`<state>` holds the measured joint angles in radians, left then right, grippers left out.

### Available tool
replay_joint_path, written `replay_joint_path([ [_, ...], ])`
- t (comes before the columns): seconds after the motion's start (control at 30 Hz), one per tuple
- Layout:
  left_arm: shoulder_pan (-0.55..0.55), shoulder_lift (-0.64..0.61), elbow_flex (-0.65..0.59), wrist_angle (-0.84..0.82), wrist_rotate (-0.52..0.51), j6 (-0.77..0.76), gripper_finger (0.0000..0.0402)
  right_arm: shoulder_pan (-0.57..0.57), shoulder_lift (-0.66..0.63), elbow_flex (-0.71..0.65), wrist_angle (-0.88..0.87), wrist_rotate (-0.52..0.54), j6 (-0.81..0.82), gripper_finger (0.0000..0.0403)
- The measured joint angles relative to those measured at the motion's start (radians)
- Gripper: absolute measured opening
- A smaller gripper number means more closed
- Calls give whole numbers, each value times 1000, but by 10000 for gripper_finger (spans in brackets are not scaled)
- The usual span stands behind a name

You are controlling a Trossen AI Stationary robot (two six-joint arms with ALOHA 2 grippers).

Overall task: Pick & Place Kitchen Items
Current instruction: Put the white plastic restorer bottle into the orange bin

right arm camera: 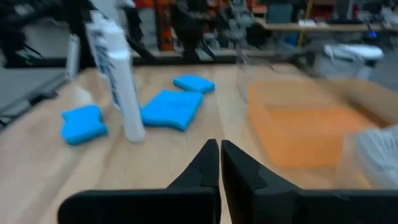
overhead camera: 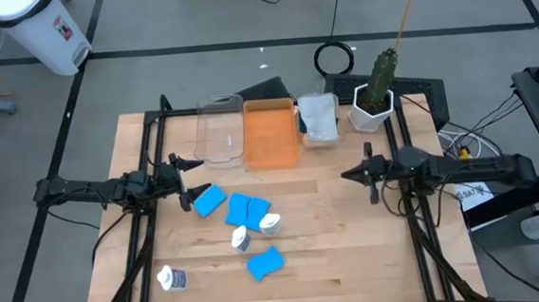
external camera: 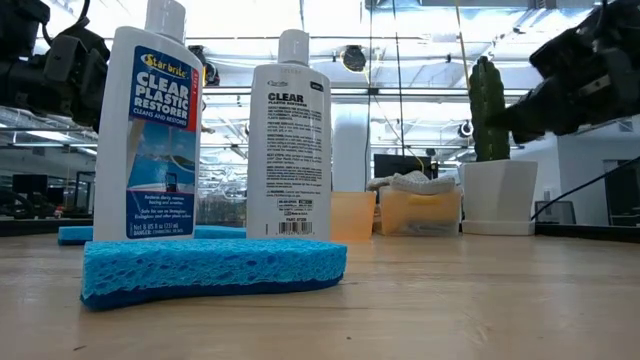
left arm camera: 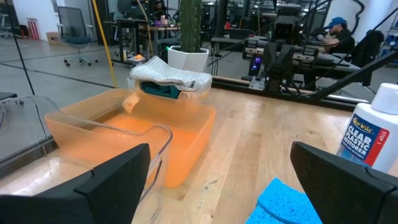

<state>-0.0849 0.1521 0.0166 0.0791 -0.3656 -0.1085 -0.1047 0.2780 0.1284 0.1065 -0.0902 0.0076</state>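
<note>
Kitchen items lie scattered on the pale wooden counter [overhead camera: 351, 231]. Near its far edge sit an orange rectangular plastic bin [overhead camera: 270, 134] and a clear rectangular plastic bin [overhead camera: 221, 131]. 4 bright blue sponges [overhead camera: 209, 200] lie mid-counter among 3 small white labelled bottles [overhead camera: 240, 238], 1 lying apart near the front-left. Left hand [overhead camera: 187, 181] hovers with fingers wide, empty, beside the sponges. Right hand [overhead camera: 350, 175] hovers pinched closed, empty.
</note>
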Motion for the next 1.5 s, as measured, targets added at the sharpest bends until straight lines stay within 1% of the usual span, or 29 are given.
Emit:
replay_joint_path([
  [0.1, 0, 0, 0, 0, 0, 0, 395, 0, -56, -2, -11, -53, 7, 0],
  [0.2, 0, 0, 0, 0, 0, 0, 395, 0, -114, -41, -10, -92, 34, 0],
  [0.33, 0, 0, 0, 0, 0, 0, 395, 0, -195, -110, 12, -93, 59, 0],
  [0.4, 0, 0, 0, 0, 0, 0, 395, 0, -216, -109, -19, -95, 58, 0],
  [0.5, 0, 0, 0, 0, 0, 0, 395, 0, -245, -109, 1, -94, 59, 0],
  [0.6, 0, 0, 0, 0, 0, 0, 395, 0, -249, -110, -11, -95, 47, 0],
  [0.77, 0, 0, 0, 0, 0, 0, 395, 0, -249, -111, -8, -94, -46, 0],
  [0.87, 0, 0, 0, 0, 0, 0, 395, 0, -249, -111, -7, -94, -76, 0],
  [1.1, 0, 0, 0, 21, -1, -1, 395, 0, -249, -112, -7, -94, -80, 0],
  [1.17, 0, 0, 0, 47, 1, -31, 395, 0, -249, -113, -7, -94, -80, 0],
  [1.33, 0, 0, 0, 103, -4, -173, 395, 0, -249, -113, -7, -94, -80, 0],
  [1.5, 0, 0, 0, 124, -10, -274, 395, 0, -249, -113, -7, -95, -80, 0],
])
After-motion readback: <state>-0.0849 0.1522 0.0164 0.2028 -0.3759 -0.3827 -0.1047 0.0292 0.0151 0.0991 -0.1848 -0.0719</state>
